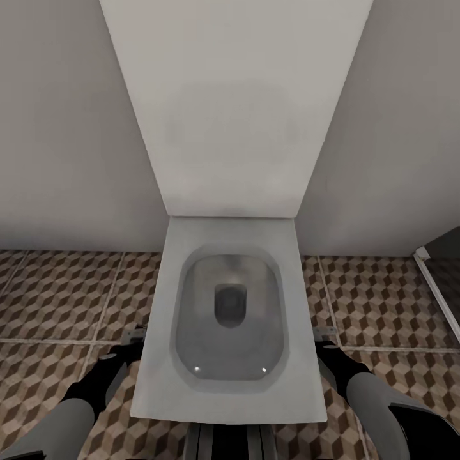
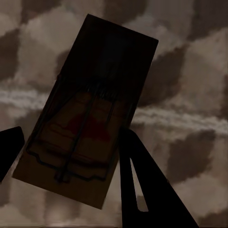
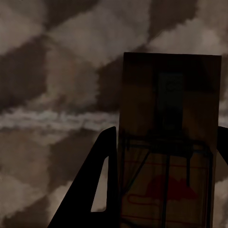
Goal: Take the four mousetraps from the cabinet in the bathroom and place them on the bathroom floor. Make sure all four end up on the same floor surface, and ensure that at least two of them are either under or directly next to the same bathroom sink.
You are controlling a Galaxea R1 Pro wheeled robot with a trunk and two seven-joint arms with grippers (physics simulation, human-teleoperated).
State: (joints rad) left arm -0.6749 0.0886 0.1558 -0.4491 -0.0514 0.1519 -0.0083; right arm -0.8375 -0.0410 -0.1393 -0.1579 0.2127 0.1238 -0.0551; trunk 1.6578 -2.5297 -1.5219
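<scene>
Left wrist view: the left gripper (image 2: 71, 147) has its two dark fingers (image 2: 137, 175) set apart to the width of a flat dark-brown rectangular mousetrap with thin wire parts and a red mark (image 2: 90, 109), which lies tilted between them, one finger at each long edge, so the jaws are closed on the trap. Behind it is the bathroom floor of brown, beige and white cube-pattern tiles (image 2: 190, 71), crossed by a pale grout line.

Right wrist view: the right gripper (image 3: 166, 190) likewise spans a second dark-brown rectangular mousetrap with wire bars and a red mouse print (image 3: 168, 137); one dark finger (image 3: 95, 190) presses its long edge, the other shows just at the picture's edge, and the jaws are closed on this trap. The same tiled floor (image 3: 57, 71) lies behind.

Head view: the left gripper (image 1: 131, 342) and right gripper (image 1: 326, 338) hang low over the patterned floor (image 1: 57, 294), one on each side of a white square toilet with a raised lid and grey bowl (image 1: 230, 306). Pale grey walls (image 1: 57, 128) stand behind the toilet. The traps are too small to make out here.
</scene>
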